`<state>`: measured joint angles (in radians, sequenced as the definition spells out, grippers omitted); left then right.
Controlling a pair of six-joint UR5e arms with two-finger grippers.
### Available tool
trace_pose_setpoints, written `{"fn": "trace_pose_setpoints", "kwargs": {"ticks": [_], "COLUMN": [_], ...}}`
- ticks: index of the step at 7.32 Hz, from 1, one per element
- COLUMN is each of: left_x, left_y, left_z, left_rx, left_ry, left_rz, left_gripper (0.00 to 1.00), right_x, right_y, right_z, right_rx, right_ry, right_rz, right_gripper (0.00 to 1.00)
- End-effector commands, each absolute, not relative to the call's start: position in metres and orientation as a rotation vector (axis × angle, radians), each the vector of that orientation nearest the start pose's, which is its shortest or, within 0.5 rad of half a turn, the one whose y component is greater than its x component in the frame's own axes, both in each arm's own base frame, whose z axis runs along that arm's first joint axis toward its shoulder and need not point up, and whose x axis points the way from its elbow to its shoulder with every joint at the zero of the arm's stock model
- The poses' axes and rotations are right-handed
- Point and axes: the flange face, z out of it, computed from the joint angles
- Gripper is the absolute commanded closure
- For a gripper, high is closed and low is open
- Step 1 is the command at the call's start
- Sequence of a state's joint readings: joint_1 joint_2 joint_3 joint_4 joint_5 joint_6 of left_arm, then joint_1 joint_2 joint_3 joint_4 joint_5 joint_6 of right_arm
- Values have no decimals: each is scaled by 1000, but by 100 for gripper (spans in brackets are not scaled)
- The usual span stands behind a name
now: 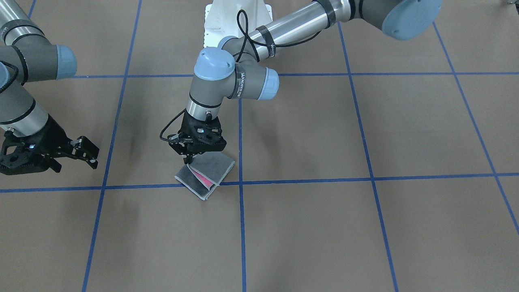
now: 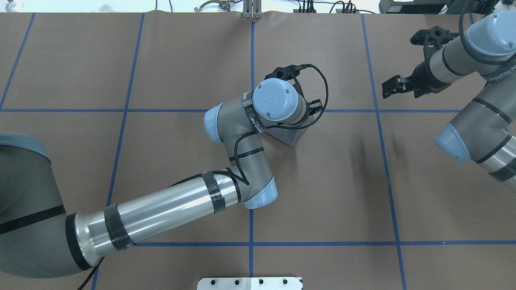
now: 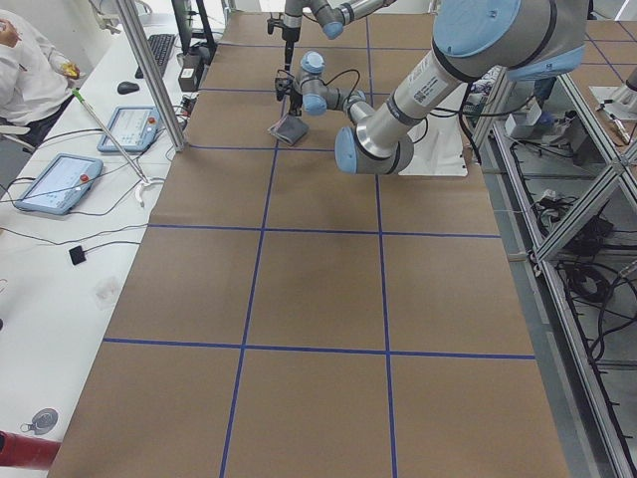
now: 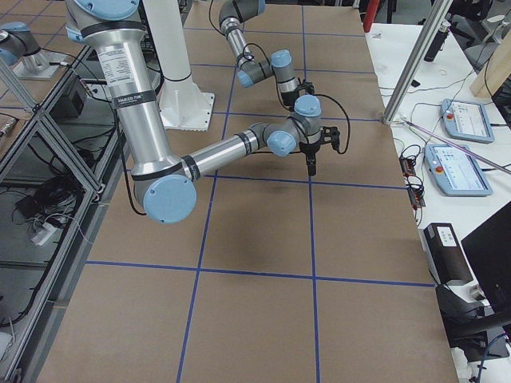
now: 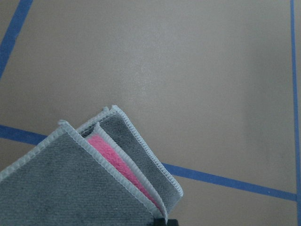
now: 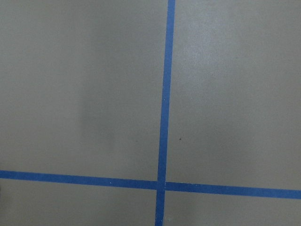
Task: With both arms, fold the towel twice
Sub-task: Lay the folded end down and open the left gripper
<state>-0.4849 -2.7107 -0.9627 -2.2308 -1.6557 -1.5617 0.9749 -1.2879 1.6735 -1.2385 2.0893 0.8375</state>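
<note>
**Towel** (image 1: 209,172): is being shown folded on the table (image 1: 308,231), grey outside, with a pink strip showing between the layers. In the front view it is lying just left of the upright tape line (image 1: 241,227), with its lower corner across the crossing line. In the overhead view it is being hidden almost wholly by the left wrist, and only a grey corner (image 2: 290,137) is being seen. In the left wrist view its near part (image 5: 70,188) is being cut off by the picture's lower edge. The stitched edges of several layers are being seen there, but their number cannot be told.

**Left gripper** (image 1: 189,159): is being held over the towel's left side in the front view, fingers together and clamped on the top layer. That layer is being held slightly apart from those beneath. The fingertips are being shown below the gripper body in the front view. In the wrist view only a black tip is being shown at the bottom edge.

**Right gripper** (image 1: 94,157): is being held well apart from the towel, off to the robot's right, with fingers apart and nothing between them. Its arm is being cut off by the picture's edge. Its wrist view is showing only table and tape.

**Pedestal** (image 1: 219,28): is being partly covered by the left arm.
</note>
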Motion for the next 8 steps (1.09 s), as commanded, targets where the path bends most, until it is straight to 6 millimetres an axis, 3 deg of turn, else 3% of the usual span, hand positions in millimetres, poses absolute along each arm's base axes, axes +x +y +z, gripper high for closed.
{"fn": "trace_pose_setpoints", "kwargs": {"ticks": [1, 5, 8], "left_x": [703, 713, 722], "left_y": [-513, -515, -511], "left_z": [77, 71, 77], "left_rx": [240, 293, 294], "left_ry": [1167, 1143, 1125], "left_rz": [-366, -335, -314], "left_gripper": [100, 100, 100], "right_x": [-276, -276, -276], "right_y": [-555, -555, -555], "right_z": [422, 424, 425], "right_rx": [203, 200, 201], "right_ry": [-833, -832, -831], "right_rz": [40, 41, 41], "right_gripper": [2, 2, 2]}}
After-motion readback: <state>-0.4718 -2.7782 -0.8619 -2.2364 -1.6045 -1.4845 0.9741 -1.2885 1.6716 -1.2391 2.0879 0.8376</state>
